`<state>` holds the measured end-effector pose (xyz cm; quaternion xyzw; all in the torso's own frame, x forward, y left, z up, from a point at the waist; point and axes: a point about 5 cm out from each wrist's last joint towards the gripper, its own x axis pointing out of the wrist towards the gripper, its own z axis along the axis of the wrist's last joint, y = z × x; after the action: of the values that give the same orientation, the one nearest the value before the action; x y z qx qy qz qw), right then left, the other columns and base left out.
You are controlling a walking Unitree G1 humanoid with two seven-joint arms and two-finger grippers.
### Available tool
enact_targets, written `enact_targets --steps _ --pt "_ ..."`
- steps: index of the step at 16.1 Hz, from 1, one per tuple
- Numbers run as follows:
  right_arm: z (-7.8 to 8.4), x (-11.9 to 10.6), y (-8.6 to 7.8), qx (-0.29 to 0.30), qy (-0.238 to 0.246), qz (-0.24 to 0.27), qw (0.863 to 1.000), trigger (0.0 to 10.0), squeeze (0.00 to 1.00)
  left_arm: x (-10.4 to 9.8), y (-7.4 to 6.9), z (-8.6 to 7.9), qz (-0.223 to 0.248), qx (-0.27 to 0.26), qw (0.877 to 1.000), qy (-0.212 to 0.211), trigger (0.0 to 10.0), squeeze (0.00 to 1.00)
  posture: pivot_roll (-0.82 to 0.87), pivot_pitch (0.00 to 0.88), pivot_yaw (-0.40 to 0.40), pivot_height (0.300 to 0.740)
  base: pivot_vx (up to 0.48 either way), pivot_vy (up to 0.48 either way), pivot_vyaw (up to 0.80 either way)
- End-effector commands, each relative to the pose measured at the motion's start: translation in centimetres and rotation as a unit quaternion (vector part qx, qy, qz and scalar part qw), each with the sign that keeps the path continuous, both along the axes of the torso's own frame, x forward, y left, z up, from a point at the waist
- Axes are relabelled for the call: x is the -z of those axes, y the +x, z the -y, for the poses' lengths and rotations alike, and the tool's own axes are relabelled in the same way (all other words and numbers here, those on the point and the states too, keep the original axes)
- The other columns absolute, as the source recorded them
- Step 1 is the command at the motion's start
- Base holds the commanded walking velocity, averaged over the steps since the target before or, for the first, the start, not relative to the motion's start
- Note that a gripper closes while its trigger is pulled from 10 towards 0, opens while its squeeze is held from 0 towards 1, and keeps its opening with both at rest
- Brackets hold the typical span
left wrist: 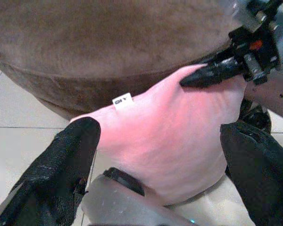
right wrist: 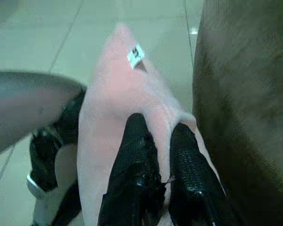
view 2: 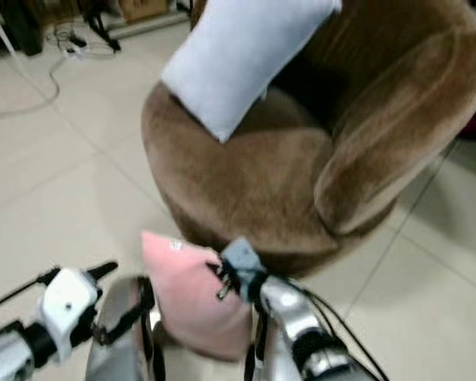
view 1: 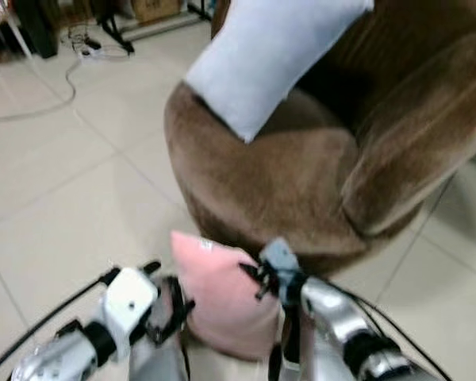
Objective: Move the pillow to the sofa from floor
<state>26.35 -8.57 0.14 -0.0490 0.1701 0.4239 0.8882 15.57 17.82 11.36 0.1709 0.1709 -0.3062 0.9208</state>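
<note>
A small pink pillow (view 1: 222, 298) with a white tag stands on end on the tiled floor, right in front of the round brown sofa chair (view 1: 262, 167). My right gripper (right wrist: 155, 125) is shut on a fold at the pillow's upper edge, its two black fingers pinching the fabric. My left gripper (left wrist: 160, 129) is at the pillow's left side, open, with its fingers (left wrist: 66, 165) spread wide to either side of the pillow's face. In the left wrist view, a finger of the right gripper (left wrist: 207, 75) presses into the pillow's top corner.
A white pillow (view 1: 270, 55) leans against the sofa's backrest, over part of the seat. The sofa's thick arm (view 1: 412, 151) curves round on the right. Cables and a power strip (view 1: 83, 49) lie on the floor at far left. Open tile floor (view 1: 63, 182) stretches left of the sofa.
</note>
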Motion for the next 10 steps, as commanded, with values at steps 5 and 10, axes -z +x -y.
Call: enact_targets --steps 5,10 --pt "2.4 -10.3 2.4 0.059 0.191 0.125 0.972 10.0 0.00 -0.1 0.7 0.3 0.025 -0.010 1.000 -0.004 10.0 0.58 0.20 0.000 -0.046 0.616 0.000 0.000 0.00" --pt "4.4 -20.4 0.7 0.095 0.323 0.184 0.924 10.0 0.00 -1.7 1.6 1.0 0.075 -0.078 0.991 -0.077 10.0 0.58 0.14 0.000 -0.053 0.661 0.000 0.000 0.00"
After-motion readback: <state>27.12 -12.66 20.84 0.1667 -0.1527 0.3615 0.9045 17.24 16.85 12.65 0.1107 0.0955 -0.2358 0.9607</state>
